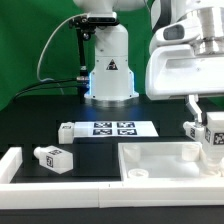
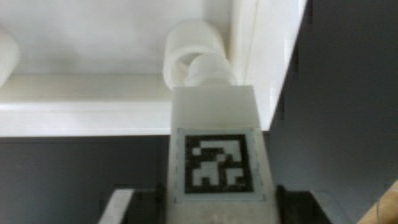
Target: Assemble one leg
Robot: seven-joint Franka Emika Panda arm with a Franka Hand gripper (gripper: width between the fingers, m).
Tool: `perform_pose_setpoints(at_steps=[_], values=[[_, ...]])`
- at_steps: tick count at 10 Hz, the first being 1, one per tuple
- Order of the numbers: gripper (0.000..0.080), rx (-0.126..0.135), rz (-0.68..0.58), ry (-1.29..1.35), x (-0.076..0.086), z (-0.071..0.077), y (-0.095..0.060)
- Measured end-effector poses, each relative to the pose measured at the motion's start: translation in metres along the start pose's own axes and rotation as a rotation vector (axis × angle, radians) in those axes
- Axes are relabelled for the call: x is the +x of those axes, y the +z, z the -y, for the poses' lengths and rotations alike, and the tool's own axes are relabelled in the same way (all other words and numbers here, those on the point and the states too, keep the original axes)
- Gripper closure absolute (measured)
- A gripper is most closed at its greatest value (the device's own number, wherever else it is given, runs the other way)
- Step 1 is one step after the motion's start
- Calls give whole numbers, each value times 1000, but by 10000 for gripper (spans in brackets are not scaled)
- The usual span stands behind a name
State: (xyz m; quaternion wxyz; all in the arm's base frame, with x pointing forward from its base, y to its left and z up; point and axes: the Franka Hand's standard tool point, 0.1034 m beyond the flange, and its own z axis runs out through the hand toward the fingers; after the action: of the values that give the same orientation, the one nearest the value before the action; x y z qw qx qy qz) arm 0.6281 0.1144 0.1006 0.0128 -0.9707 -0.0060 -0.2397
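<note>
**Leg held at panel corner: insertion step**

At the exterior view's left, 2 spare legs lie on the black table (image 1: 30, 128): one (image 1: 52, 157) lies alone, and the other (image 1: 68, 131) lies at the end of the marker board (image 1: 112, 128). To the right of these the white panel (image 1: 150, 158) lies flat. At the exterior view's far right the gripper (image 1: 211, 125) is pinched onto the leg (image 1: 213, 135), which is held upright at the panel's corner.

In the wrist view the held leg is seen between the fingers with its tag toward the camera. Its tip is close to a rounded opening (image 2: 196, 58) at the panel's edge. This is judged to be the corner hole, though blur prevents certainty.

The step in hand is judged to be seating the leg in that hole.

- The leg's axis should be kept vertical and centred over the hole before any descent.
- It should be lowered slowly, with the grip kept firm so that the leg is not allowed to slip.
- Turning should be started only once the tip is seated.

Risk: the tip may be caught on the rim and the leg tilted.
</note>
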Motion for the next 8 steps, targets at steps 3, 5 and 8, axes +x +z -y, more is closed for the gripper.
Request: perform_pose_setpoints(at_steps=[3,5,8], values=[[512,-6,2,0,-3,-4,8],[512,-6,-11,-6,-8,-2,14],[512,-4,-92,4,-12,-2,14]])
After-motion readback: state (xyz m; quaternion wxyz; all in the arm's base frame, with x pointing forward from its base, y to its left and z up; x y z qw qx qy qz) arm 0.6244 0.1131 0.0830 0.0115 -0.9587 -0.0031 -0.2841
